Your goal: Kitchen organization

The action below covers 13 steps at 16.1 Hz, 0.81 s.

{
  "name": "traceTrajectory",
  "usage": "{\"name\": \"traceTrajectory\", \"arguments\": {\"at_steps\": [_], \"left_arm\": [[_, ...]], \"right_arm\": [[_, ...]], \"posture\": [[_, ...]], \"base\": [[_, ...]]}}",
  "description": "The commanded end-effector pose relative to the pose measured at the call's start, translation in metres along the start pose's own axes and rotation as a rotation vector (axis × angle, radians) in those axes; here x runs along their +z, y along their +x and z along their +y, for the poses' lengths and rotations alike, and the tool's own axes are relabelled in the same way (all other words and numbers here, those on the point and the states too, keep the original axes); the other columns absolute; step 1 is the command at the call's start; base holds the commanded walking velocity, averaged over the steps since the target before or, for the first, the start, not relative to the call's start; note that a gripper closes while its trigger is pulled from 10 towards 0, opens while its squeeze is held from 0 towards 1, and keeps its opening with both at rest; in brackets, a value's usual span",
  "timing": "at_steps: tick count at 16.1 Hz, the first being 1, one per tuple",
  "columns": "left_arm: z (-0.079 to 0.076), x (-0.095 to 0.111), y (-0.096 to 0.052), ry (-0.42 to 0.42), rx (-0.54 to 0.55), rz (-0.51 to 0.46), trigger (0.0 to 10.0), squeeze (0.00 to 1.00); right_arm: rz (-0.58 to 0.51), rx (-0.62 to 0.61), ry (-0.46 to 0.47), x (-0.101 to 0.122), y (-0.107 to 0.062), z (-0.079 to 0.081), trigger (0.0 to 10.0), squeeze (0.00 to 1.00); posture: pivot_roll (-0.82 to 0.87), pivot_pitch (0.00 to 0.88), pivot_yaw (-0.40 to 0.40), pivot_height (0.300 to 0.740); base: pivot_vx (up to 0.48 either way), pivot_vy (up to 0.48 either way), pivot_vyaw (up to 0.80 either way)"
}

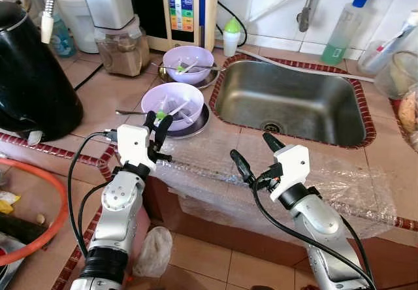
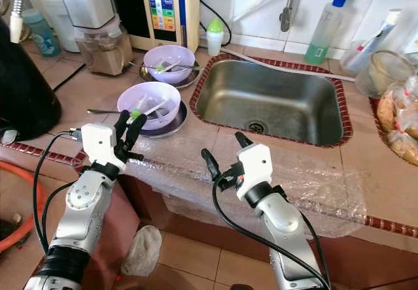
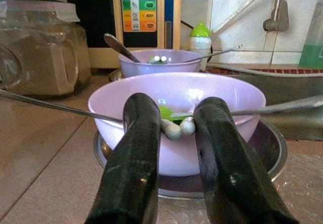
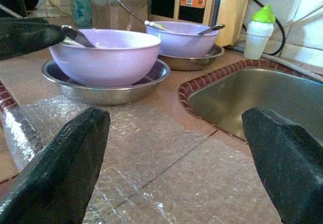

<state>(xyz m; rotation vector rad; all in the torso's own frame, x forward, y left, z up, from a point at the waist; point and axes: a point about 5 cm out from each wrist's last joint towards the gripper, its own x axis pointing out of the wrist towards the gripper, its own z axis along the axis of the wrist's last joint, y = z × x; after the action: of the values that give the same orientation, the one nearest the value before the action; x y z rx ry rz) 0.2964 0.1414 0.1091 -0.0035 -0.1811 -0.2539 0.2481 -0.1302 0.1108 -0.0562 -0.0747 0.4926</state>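
A lilac bowl (image 1: 171, 100) sits on a steel plate (image 1: 199, 125) on the tiled counter, left of the sink (image 1: 287, 94). It holds a spoon and green-and-white utensils (image 3: 177, 127) whose rounded ends poke over its near rim. My left gripper (image 1: 157, 120) is at that rim, its fingers (image 3: 136, 148) nearly together with the utensil ends filling the gap between them. A second lilac bowl (image 1: 188, 58) with a spoon stands behind. My right gripper (image 1: 251, 146) hovers open over the bubble wrap (image 1: 339, 185) in front of the sink, holding nothing.
A black kettle (image 1: 32, 74) stands at the far left, with a jar of brown powder (image 1: 121, 51) and a water dispenser behind the bowls. A green-capped bottle (image 1: 231, 35) and a soap bottle (image 1: 343, 32) stand by the wall. Bagged food (image 2: 398, 127) lies right of the sink.
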Motion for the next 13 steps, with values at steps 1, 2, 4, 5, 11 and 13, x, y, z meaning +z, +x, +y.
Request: {"name": "traceTrajectory", "arguments": {"at_steps": [1, 2, 4, 5, 11, 13], "left_arm": [[0.002, 0.000, 0.001, 0.012, -0.007, 0.001, 0.0, 0.00], [0.001, 0.003, 0.001, 0.013, -0.006, -0.009, 0.0, 0.00], [0.003, 0.007, -0.001, 0.019, 0.003, -0.027, 0.0, 0.00], [0.004, 0.012, -0.001, 0.030, 0.009, -0.045, 0.0, 0.00], [0.011, 0.043, 0.001, 0.069, 0.029, -0.146, 0.0, 0.00], [0.015, 0.068, 0.009, 0.075, 0.047, -0.216, 0.0, 0.00]], "right_arm": [[0.014, -0.015, 0.014, -0.002, 0.001, -0.003, 10.0, 0.00], [0.027, -0.026, 0.036, -0.003, 0.002, -0.004, 10.0, 0.00], [0.031, -0.029, 0.054, -0.004, 0.004, -0.005, 10.0, 0.00], [0.031, -0.040, 0.062, -0.003, 0.005, -0.006, 10.0, 0.00], [0.039, -0.182, 0.024, -0.001, 0.015, -0.017, 10.0, 0.00], [0.023, -0.224, 0.096, -0.002, 0.021, -0.016, 10.0, 0.00]], "posture": [[-0.11, 0.000, 0.018, 0.740], [-0.11, 0.000, 0.020, 0.740], [-0.10, 0.000, 0.020, 0.740], [-0.10, 0.000, 0.019, 0.740], [-0.08, 0.000, 0.013, 0.740], [-0.06, 0.000, 0.018, 0.740]], "base": [[0.000, 0.000, 0.00], [0.000, 0.000, 0.00], [0.000, 0.000, 0.00], [0.000, 0.000, 0.00], [0.000, 0.000, 0.00], [0.000, 0.000, 0.00]]}}
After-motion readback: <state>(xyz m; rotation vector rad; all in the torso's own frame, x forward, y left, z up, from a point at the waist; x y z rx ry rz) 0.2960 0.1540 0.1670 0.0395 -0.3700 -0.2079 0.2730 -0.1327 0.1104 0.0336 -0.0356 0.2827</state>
